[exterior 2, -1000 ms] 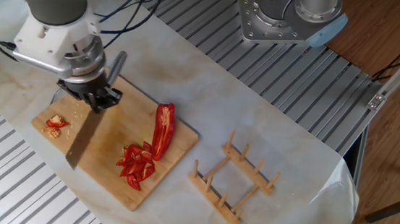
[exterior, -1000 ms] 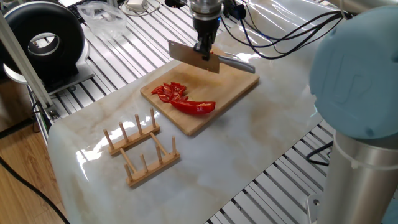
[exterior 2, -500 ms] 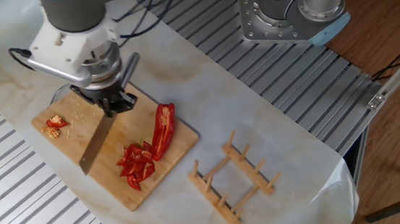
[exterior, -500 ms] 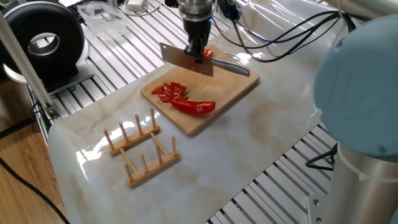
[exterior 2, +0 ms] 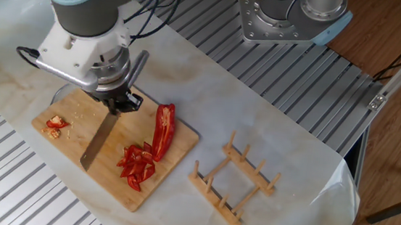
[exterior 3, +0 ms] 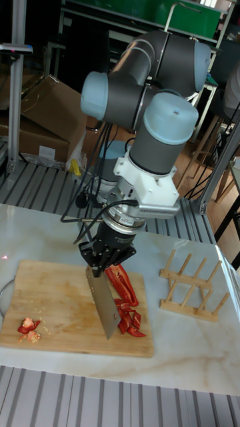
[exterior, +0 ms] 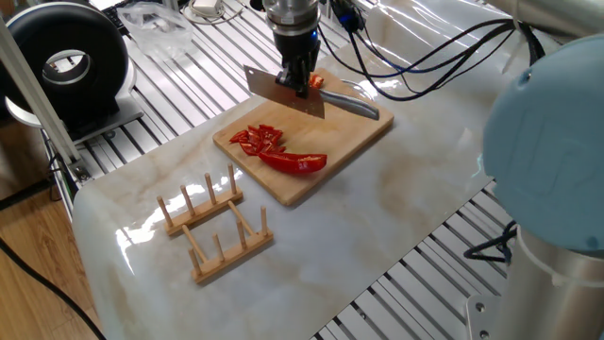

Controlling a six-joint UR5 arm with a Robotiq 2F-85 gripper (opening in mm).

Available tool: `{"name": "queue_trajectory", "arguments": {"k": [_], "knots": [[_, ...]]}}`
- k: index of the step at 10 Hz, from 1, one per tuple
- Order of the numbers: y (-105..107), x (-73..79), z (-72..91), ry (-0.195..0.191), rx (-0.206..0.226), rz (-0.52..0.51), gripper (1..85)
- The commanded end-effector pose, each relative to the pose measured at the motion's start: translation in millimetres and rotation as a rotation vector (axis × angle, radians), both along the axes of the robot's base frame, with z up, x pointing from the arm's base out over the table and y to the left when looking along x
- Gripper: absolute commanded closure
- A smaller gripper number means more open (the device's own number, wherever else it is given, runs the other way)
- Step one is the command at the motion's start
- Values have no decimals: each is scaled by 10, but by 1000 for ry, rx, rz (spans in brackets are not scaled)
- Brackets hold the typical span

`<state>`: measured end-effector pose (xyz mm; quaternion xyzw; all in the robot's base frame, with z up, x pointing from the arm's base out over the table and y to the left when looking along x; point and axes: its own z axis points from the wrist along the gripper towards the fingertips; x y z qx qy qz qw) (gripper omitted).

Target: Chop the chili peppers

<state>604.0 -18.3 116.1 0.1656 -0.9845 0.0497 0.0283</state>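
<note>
The gripper (exterior 2: 118,99) is clamped on a knife (exterior 2: 97,141) raised above the cutting board (exterior 2: 66,148). The chili peppers (exterior 2: 163,127) lie near the board's edge facing the wooden rack (exterior 2: 234,181), one long half beside cut pieces. A good cut needs the blade squarely across the uncut half, pressed straight down.

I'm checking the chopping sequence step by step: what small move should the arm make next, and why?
Probably shift the knife a little further toward the uncut chili half and line the blade up over it. The gripper holds the knife above the cutting board, beside the chopped pieces, while that long half lies whole.
</note>
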Motion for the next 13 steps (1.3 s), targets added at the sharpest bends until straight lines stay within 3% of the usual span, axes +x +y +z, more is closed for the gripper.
{"name": "queue_trajectory", "arguments": {"k": [1,3,5,6,7,9,10,13], "knots": [[299,-175,48,1,59,-47,843],[412,-424,63,7,39,37,843],[901,-506,101,2,214,87,843],[1035,-633,116,67,267,68,843],[986,-713,112,120,256,77,843],[775,-804,66,186,223,171,843],[687,-817,22,195,228,243,843],[740,-894,-78,211,327,312,843]]}}
